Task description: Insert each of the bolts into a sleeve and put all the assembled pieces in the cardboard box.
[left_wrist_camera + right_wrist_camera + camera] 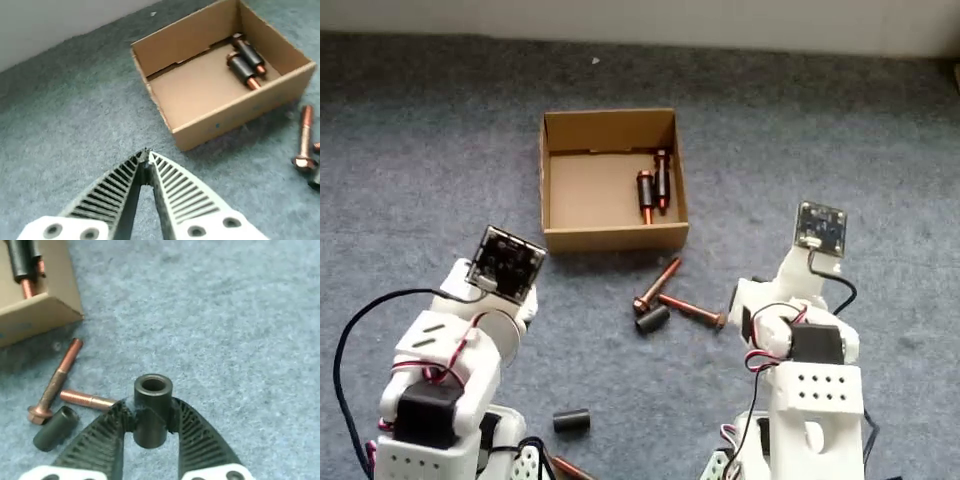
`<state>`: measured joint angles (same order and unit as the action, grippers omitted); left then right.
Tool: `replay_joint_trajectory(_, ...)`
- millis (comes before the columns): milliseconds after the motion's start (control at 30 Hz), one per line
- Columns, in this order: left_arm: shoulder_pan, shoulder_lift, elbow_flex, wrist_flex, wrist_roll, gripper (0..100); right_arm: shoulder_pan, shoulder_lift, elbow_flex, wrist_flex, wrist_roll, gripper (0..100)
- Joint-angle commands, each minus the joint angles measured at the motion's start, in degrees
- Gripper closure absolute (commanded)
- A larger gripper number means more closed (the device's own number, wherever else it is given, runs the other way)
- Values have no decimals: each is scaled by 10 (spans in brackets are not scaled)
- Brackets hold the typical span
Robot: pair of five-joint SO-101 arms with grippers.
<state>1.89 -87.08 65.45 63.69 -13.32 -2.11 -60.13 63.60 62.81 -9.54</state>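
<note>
Two assembled pieces lie in the cardboard box; the right claw pinches a black sleeve upright, the left claw is pressed together

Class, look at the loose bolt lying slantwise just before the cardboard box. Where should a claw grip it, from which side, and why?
Grip the bolt on its bare shank, nearer the tip, coming from above and closing across it. It lies flat, and its head end is crowded by a loose sleeve and the second bolt.
</note>
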Motion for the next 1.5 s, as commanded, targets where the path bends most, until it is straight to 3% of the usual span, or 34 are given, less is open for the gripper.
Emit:
replay_joint_trajectory(0, 79, 4, -102, 114, -63, 979, 26, -13, 8, -27, -61, 994)
replay_joint_trajectory(233, 211, 65, -110, 230, -163, 979, 81, -13, 15, -67, -95, 994)
replay_joint_trajectory(367, 257, 198, -111, 234, -173, 979, 102, -13, 15, -70, -95, 994)
replay_joint_trajectory(533, 331, 357, -123, 247, -248, 972, 116, -13, 26, -72, -95, 994)
replay_joint_trajectory(667, 377, 439, -121, 242, -259, 867, 116, -13, 28, -72, -95, 994)
replay_joint_trajectory(767, 388, 478, -124, 241, -259, 811, 116, -13, 28, -72, -95, 994)
replay_joint_trajectory(1067, 388, 603, -147, 198, -240, 807, 117, -13, 28, -72, -95, 994)
replay_joint_trajectory(1167, 366, 640, -198, 150, -193, 804, 137, -13, 26, -72, -95, 994)
replay_joint_trajectory(1467, 354, 800, -399, 76, -168, 806, 182, -13, 24, -72, -95, 994)
